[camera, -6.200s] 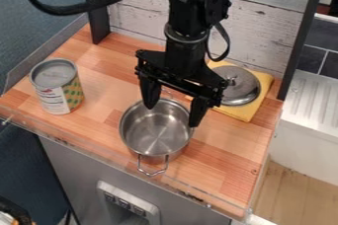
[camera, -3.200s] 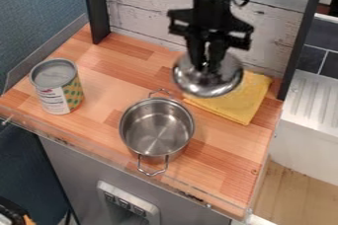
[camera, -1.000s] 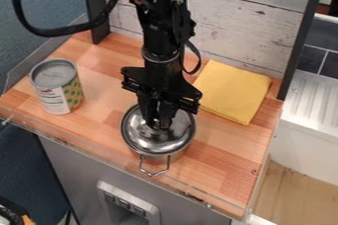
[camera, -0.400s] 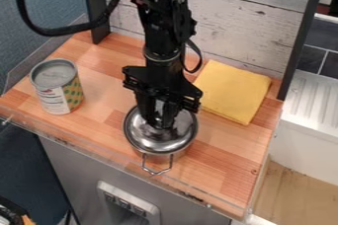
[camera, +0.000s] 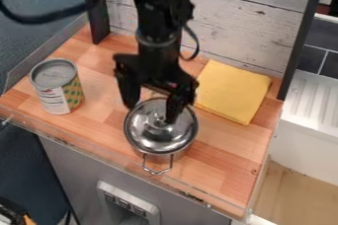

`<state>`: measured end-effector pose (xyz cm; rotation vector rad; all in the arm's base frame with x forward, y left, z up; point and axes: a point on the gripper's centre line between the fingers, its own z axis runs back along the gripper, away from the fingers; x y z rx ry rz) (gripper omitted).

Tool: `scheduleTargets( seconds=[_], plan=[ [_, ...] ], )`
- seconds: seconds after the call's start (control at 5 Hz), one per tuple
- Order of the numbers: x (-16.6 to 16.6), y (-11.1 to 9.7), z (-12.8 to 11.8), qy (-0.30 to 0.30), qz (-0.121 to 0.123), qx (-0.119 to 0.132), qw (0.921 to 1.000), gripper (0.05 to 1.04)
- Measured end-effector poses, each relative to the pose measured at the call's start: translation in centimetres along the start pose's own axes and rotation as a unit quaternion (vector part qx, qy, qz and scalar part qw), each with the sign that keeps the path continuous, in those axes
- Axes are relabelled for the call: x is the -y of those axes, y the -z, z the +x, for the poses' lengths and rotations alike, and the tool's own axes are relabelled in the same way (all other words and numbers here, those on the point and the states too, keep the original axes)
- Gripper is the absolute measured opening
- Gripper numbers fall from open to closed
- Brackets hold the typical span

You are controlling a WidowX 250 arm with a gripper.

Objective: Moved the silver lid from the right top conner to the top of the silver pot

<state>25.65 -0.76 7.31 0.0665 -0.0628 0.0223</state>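
- The silver lid [camera: 155,138] lies over the mouth of the silver pot [camera: 164,157], so the main part of the task looks done.
- It appears to sit level, though I cannot tell whether its rim is fully seated all round.
- The black gripper [camera: 151,113] is above the lid with its 2 fingers spread apart, 1 on either side of the knob [camera: 159,121]; nothing is clamped between them.
- The finger nearer the knob may be touching it; I cannot tell.
- What is left, I judge, is to lift away without dragging the lid sideways.
- Pot and lid stand near the front edge of the wooden surface [camera: 222,156].
- A can [camera: 58,87] stands upright at the view's left; a yellow cloth [camera: 233,91] lies at the right, towards the back.
- Behind are pale planks [camera: 245,21] between 2 dark posts, with a white ribbed drainboard [camera: 311,99] and dark tiles [camera: 313,60] beyond the right 1.
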Motion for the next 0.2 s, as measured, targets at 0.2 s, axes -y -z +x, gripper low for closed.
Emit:
scheduleTargets(
  seconds=[0.2],
  plan=[
    [-0.64,-0.87,-0.41,-0.007,-0.004,-0.010,0.9999,1.005]
  ],
)
